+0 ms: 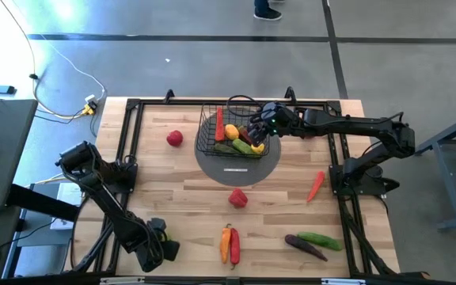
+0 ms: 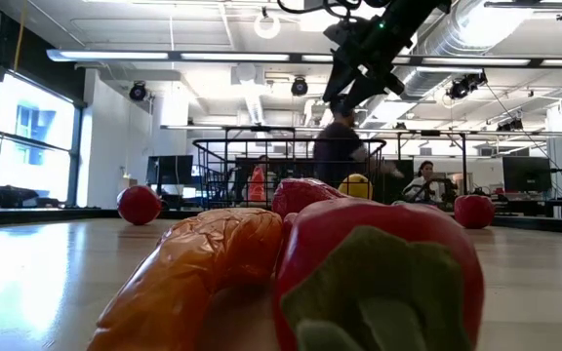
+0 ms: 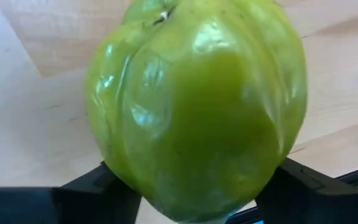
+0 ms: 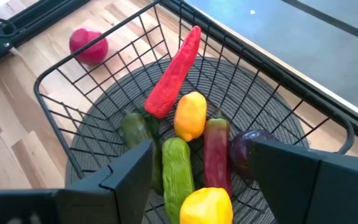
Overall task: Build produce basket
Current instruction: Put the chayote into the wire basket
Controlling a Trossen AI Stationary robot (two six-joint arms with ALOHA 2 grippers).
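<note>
Fingers of the right gripper (image 1: pixel 256 131) stand wide apart over the basket (image 1: pixel 209 136), upper middle. Lower left, the left gripper (image 1: pixel 161 240) squeezes a green pepper (image 3: pixel 197 106).

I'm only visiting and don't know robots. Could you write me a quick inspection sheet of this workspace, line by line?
Surface: wooden table in a black frame.
Job's things: black wire basket on a round grey mat, holding a long red pepper, lemons, green and dark pieces; loose produce on the table, including a red tomato.
Clutter: nothing seen.
Grippers: left gripper at the table's near left corner, shut on a green pepper; right gripper open above the basket.
Cables: yellow and white cables on the floor, left.
Surroundings: grey floor; a person's shoe at the far edge.
</note>
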